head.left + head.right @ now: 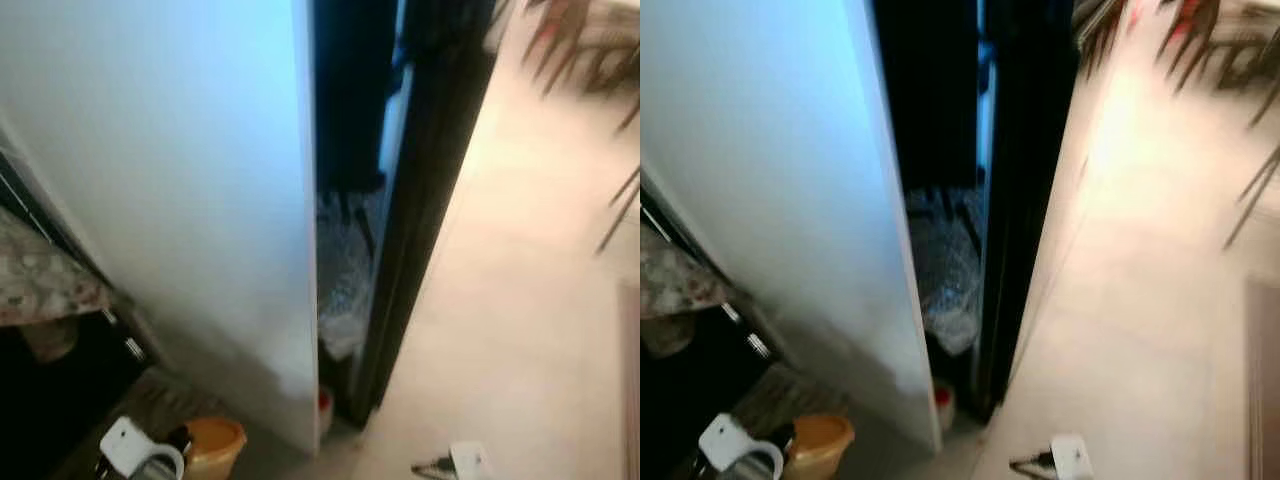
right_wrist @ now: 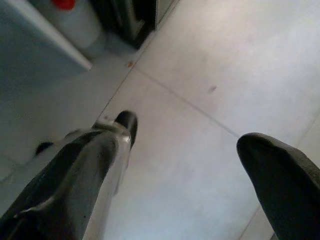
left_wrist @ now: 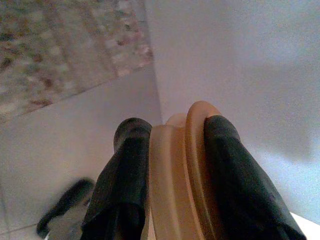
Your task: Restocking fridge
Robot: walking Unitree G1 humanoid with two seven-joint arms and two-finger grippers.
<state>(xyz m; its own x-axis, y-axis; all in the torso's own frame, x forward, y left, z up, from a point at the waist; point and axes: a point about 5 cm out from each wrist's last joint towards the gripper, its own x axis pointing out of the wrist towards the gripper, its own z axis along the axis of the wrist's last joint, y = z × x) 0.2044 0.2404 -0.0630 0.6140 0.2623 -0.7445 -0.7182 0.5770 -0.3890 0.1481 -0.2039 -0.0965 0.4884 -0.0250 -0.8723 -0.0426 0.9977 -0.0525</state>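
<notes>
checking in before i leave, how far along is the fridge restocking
Early, it seems. Done: the left gripper has its fingers shut on an orange container, so an item is picked up. In hand: the robot faces a thin white panel and the dark gap beside it. Left: placing the container inside. The right gripper hangs open over the floor.

A home kitchen — a tall thin white panel (image 1: 200, 200), a speckled stone bench (image 1: 40, 275), pale tiled floor (image 1: 520, 300).
</notes>
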